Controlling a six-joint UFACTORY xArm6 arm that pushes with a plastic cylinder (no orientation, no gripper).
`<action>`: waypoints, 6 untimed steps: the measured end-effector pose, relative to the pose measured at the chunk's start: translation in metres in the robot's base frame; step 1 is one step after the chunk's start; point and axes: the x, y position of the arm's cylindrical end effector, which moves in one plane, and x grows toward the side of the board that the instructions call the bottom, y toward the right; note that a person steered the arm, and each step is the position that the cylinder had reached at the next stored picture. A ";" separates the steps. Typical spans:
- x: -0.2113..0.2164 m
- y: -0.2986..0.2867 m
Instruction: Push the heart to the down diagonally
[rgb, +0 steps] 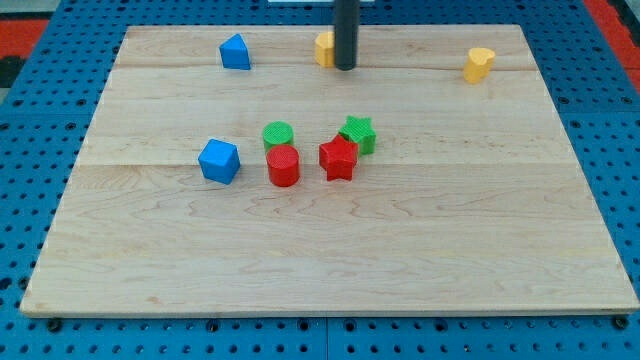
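Observation:
The yellow heart (479, 63) lies near the board's top right. My tip (345, 67) stands at the top centre, just right of a yellow hexagonal block (324, 47) that the rod partly hides. The tip is well to the left of the heart and apart from it.
A blue block with a pointed top (235, 52) sits at the top left. In the middle lie a blue cube (219, 161), a green cylinder (278, 135), a red cylinder (283, 165), a red star (339, 157) and a green star (358, 133). The wooden board (330, 260) rests on a blue pegboard.

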 end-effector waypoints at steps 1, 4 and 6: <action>-0.037 0.102; 0.047 0.184; 0.095 0.153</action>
